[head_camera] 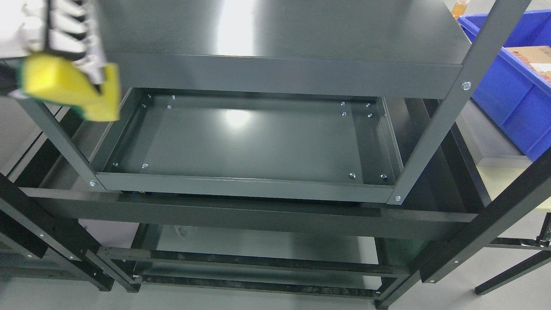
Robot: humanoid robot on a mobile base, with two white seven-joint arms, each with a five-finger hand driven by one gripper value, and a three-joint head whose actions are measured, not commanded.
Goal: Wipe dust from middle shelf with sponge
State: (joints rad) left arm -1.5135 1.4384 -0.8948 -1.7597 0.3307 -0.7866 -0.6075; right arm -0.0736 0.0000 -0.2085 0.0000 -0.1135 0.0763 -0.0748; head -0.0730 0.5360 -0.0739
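Three shelves of the dark metal rack (430, 142) show below me: the top shelf (280, 26), the middle shelf (249, 142) with its raised rim, and a lower one beneath. A blue bin (512, 103) stands off the rack's right side. My left hand (64, 38), blurred, grips the yellow sponge (69, 88) in front of the top shelf's near left corner, not touching the middle shelf.

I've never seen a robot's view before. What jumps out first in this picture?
The bright yellow sponge with a green underside, gripped at upper left by the robot's white and grey left hand, stands out against the dark grey metal shelving unit filling the middle. At the right edge sits a vivid blue plastic bin holding a cardboard box.
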